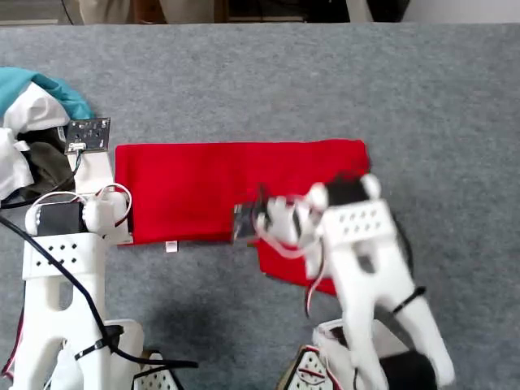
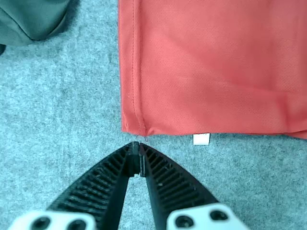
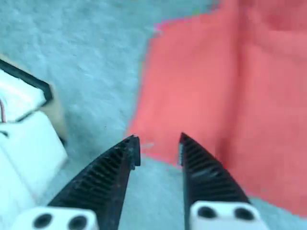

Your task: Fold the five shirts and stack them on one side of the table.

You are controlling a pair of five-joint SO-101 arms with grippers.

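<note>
High view: red shirt lies flat at the middle of the grey table. A pile of other shirts sits at the left edge. Left arm stands at the red shirt's near left corner; right arm is over its near edge.

Left wrist view: left gripper is fully closed, tips together, empty, just short of the shirt corner. A white tag sits at the hem.

Right wrist view: right gripper is partly parted, empty, at the shirt's edge.

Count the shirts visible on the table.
4: a red shirt spread flat mid-table; a teal shirt, a white shirt and a dark shirt heaped beside the left arm. A fifth may be buried there.
</note>
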